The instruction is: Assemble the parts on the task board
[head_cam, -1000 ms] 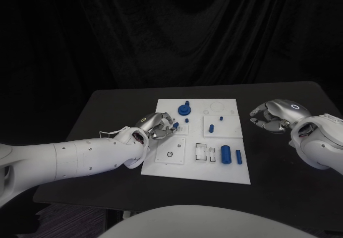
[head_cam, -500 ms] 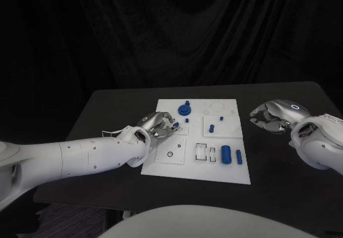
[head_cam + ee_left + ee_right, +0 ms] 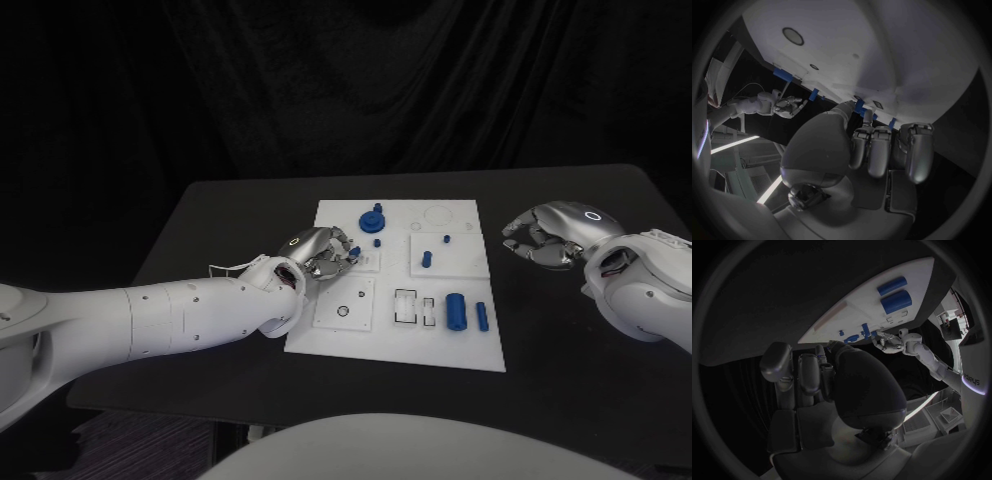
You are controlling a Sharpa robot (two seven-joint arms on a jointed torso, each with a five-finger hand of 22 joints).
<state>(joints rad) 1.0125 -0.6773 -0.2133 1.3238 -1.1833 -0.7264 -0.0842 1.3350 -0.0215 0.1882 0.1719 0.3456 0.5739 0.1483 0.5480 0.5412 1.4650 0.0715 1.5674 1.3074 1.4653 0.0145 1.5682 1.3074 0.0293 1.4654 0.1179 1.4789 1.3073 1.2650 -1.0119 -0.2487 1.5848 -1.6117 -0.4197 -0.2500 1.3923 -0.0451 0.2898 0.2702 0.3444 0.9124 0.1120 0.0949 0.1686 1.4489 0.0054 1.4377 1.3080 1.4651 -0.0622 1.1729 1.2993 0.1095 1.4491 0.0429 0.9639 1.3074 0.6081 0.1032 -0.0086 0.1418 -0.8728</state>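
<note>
You see the white task board [image 3: 397, 290] lying in the middle of the black table [image 3: 216, 210], with blue parts spread over it: a round knobbed piece [image 3: 374, 219] near the far edge, a small peg [image 3: 376, 243] just in front of it, a slim upright piece [image 3: 427, 260] in the middle, and a thick cylinder [image 3: 456, 311] with a thinner bar [image 3: 482, 317] beside it toward the near right corner. Your left hand [image 3: 323, 252] sits over the board's left edge, covering the recess beneath it, so the head view cannot tell you what lies under the fingers. The left wrist view adds what the head view hides: the fingers [image 3: 870, 150] curl in close to the board, and a small blue piece [image 3: 859, 105] shows at the thumb tip, though whether it is truly pinched cannot be told. Your right hand [image 3: 552, 234] hovers off the board's right side above bare table, well apart from the parts, fingers curled inward on nothing; the right wrist view shows the same closed curl [image 3: 811, 372].
</note>
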